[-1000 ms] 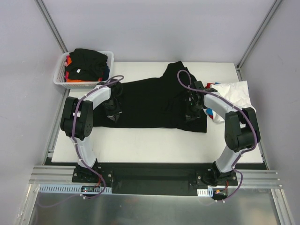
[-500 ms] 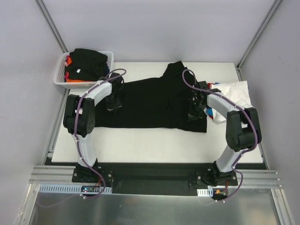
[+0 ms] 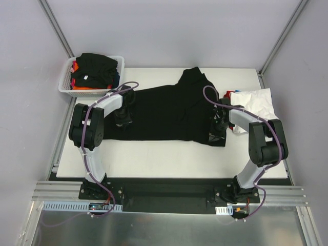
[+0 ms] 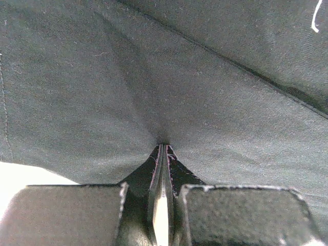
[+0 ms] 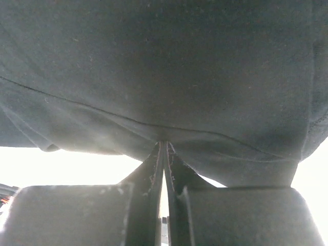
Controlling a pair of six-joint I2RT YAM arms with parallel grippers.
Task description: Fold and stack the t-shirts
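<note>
Both pincers grip the spread black t-shirt (image 3: pixel 169 110).
The left pincer (image 4: pixel 163 148) and the right pincer (image 5: pixel 164 145) each have their jaws pressed together on a pinch of its cloth, which puckers at their tips. The shirt lies stretched between them, and a white t-shirt (image 3: pixel 254 101) lies just outside the right one.

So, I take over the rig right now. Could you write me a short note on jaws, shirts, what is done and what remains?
Left gripper: jaws shut on the black t-shirt, left part.
Right gripper: jaws shut on its right part.
It lies spread on the table, not folded.
Done: white t-shirt on a pile, right edge.
Left: fold the black one; basket holds more.
</note>
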